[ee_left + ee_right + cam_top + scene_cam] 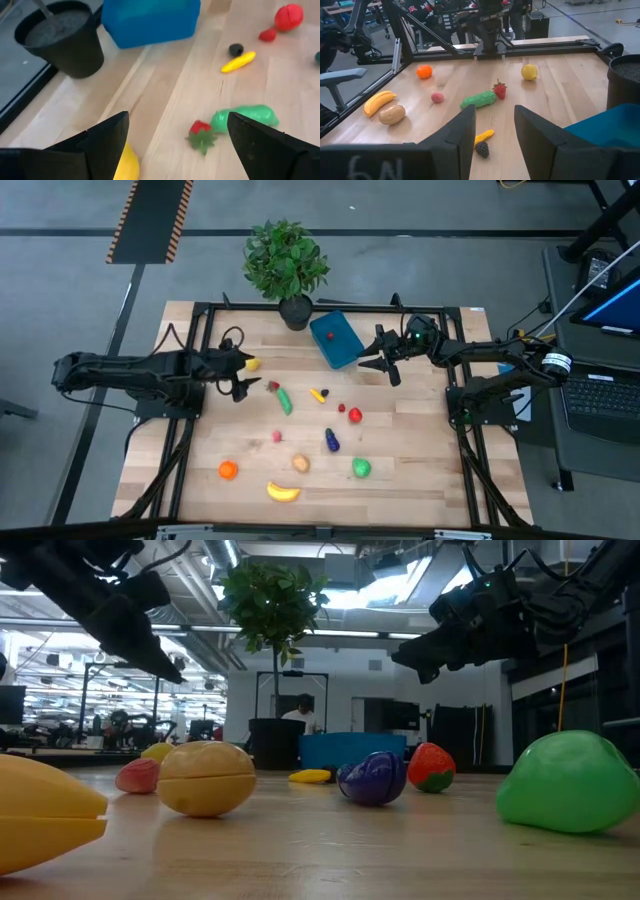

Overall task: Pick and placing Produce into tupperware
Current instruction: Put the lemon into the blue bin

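The left gripper (243, 376) is hovering with jaws wide apart and empty above the desk (420, 470), just beside the lemon (253, 364). The right gripper (375, 356) is hanging beside the blue tupperware (335, 340), jaws narrowly apart, gripping nothing. A red berry (329, 336) is sitting in the tupperware; other produce is lying scattered across the desk

Even bright overhead light; soft shadows; low-view foreground blurred.
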Action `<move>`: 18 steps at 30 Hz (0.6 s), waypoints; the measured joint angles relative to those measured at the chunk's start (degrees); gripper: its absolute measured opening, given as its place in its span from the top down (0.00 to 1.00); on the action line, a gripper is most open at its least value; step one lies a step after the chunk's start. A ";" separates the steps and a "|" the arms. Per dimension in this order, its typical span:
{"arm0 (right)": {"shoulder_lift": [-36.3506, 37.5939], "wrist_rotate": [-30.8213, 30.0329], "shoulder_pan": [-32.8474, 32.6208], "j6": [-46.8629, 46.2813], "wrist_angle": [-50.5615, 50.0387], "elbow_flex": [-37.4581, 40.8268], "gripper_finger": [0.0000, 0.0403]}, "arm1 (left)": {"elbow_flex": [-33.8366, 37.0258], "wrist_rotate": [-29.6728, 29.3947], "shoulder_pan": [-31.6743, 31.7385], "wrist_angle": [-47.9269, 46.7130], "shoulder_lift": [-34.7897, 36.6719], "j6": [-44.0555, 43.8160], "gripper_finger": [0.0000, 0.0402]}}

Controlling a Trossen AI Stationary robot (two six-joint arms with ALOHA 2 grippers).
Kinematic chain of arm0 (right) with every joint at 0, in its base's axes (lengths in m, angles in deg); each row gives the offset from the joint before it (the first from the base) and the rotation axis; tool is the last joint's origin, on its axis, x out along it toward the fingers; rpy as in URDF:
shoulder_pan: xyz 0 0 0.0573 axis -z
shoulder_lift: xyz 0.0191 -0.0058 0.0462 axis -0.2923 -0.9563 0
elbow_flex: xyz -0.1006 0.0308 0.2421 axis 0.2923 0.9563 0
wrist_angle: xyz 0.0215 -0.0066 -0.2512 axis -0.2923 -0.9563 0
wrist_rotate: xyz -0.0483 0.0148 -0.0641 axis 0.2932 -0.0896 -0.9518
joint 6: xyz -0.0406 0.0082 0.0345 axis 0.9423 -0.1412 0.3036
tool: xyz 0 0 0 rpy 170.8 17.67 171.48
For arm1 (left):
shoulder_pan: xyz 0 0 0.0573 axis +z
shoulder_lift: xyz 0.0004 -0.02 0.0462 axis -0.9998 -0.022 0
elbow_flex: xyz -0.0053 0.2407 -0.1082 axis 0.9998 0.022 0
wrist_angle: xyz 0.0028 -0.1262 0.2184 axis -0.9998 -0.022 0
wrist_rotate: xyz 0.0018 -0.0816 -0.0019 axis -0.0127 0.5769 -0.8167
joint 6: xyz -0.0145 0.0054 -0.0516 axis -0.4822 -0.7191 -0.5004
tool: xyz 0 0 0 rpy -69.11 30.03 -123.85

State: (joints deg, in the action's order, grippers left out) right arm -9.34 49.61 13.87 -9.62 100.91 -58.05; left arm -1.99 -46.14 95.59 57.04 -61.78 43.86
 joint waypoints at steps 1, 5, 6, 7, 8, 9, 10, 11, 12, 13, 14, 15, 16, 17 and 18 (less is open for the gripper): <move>0.00 0.00 0.00 0.19 0.00 0.00 0.66 | -0.52 0.00 0.00 -0.96 -0.87 0.00 0.18; 0.00 -0.02 0.00 1.40 0.00 0.00 0.66 | -2.29 0.32 0.00 -4.11 -4.77 -0.18 0.18; 0.00 0.00 0.00 1.32 0.00 0.00 0.66 | -2.72 0.34 0.00 -4.79 -5.80 -0.37 0.18; 0.00 0.00 0.00 1.28 0.00 0.00 0.66 | -3.24 0.36 0.11 -5.80 -6.90 -0.74 0.18; 0.00 -0.02 0.02 1.30 0.00 0.00 0.66 | -3.76 0.36 0.39 -6.57 -8.00 -1.05 0.18; 0.00 -0.02 0.02 1.34 0.00 0.00 0.66 | -4.28 0.31 0.79 -7.09 -9.11 -1.09 0.18; 0.00 -0.02 0.02 1.39 0.00 0.00 0.66 | -4.70 0.28 1.28 -7.24 -10.12 -1.07 0.18; 0.00 -0.02 0.01 1.39 0.00 0.00 0.66 | -5.21 0.29 1.90 -7.49 -11.23 -0.89 0.18; 0.00 -0.02 0.02 1.35 0.00 0.00 0.66 | -5.59 0.31 2.63 -7.59 -12.18 -0.22 0.18; 0.00 -0.02 0.02 1.34 0.00 0.00 0.66 | -5.99 0.31 3.48 -8.07 -13.15 0.32 0.18; 0.00 -0.02 0.02 1.34 0.00 0.00 0.66 | -6.37 0.28 4.44 -8.33 -14.14 0.96 0.18; 0.00 -0.02 0.02 1.34 0.00 0.00 0.66 | -6.80 0.28 5.33 -8.46 -15.06 1.55 0.18; 0.00 -0.02 0.02 1.34 0.00 0.00 0.66 | -7.32 0.29 6.27 -8.71 -15.92 1.89 0.18; 0.00 -0.02 0.02 1.34 0.00 0.00 0.66 | -7.89 0.33 7.24 -9.20 -16.74 2.06 0.18; 0.00 -0.02 0.02 1.34 0.00 0.00 0.66 | -8.46 0.44 8.23 -9.84 -17.57 2.29 0.18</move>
State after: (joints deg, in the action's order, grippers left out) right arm -9.34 49.59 13.90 -8.28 100.91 -58.05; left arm -10.46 -45.69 103.82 47.20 -79.35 46.15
